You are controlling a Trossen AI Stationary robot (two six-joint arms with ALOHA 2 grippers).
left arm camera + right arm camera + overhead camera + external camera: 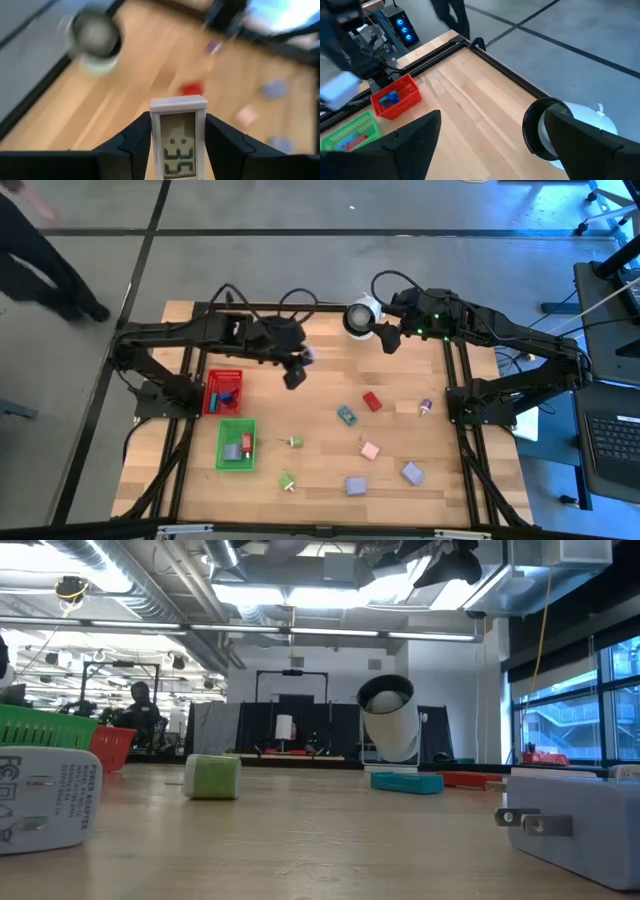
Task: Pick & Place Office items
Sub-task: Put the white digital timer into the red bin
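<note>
My left gripper (297, 370) hangs above the table's middle, shut on a small white digital clock (178, 135) with a grey display. My right gripper (385, 338) stands open in the air at the far side, next to a white round black-centred object (360, 315); nothing is between its fingers (415, 145). Loose office items lie on the wood: a red block (372, 401), a teal one (347, 416), a pink one (370, 450), lavender ones (412, 473) and green pins (294, 442). The red tray (222, 392) and green tray (236, 444) hold a few pieces. My left gripper pinches the clock by its two long sides (154, 142) between its two fingers (135, 142). The fingers lie along the clock, whose top end (178, 103) sticks out past the fingertips. The gripper slants downward, and the clock is lifted clear of the table.
The low view shows a white plug adapter (45, 798) at its left and another (580, 815) at its right, close to the camera. Dark frame rails (460, 380) run along the table's sides. A person (40, 250) walks on the floor beyond the far left corner.
</note>
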